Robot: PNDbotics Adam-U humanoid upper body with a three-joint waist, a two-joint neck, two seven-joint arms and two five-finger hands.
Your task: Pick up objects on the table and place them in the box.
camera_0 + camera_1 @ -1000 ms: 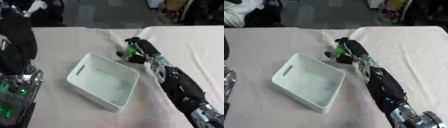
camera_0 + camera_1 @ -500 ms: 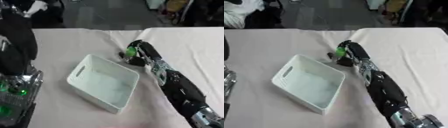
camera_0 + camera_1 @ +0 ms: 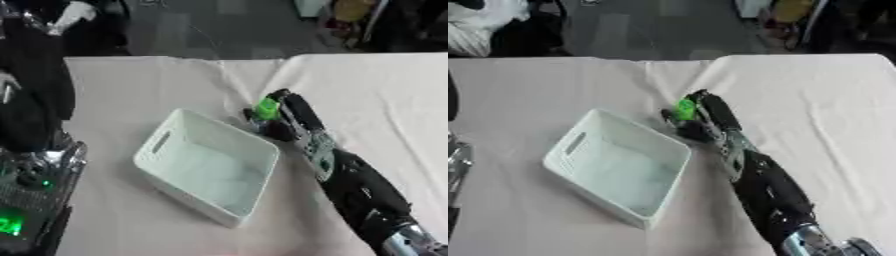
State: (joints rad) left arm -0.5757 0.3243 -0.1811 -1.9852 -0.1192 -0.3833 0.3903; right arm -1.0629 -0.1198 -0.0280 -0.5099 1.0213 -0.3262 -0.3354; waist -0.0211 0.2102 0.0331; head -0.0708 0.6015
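Green object [image 3: 266,108] pinched in the curled right hand [image 3: 282,120] just beside the white box's [image 3: 206,165] far corner — box seemingly empty, drop not yet made.

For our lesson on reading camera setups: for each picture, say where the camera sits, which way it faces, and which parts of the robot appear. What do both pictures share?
Left eye view: sits in the robot's head, looking down at the table; the right arm enters from the lower right, and dark robot parts with green lights fill the left edge.
Right eye view: same head, set slightly to the right; same arm, little of the left-side parts.
Shared: the white box and the right hand curled round a green object beside the box's far corner.
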